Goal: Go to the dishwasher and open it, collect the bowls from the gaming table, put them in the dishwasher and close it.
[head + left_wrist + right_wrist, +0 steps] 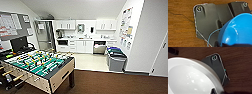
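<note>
A bright blue bowl [238, 30] hangs above the brown floor in the left wrist view, with my left gripper [221, 44] shut on its rim. In the right wrist view a white bowl [190, 79] is held the same way, my right gripper [217, 92] shut on its edge. The dishwasher [99, 47] stands far ahead in the kitchenette's cabinet row, right of centre. A dark gap shows above its steel front. The gaming table is close at front left.
A table-football table [58, 75] with a green field stands close at front left. Grey bins [116, 60] with blue and green lids line the right wall. A tall steel fridge [45, 35] stands at back left. Brown carpet [112, 82] leads to pale kitchen floor [90, 61].
</note>
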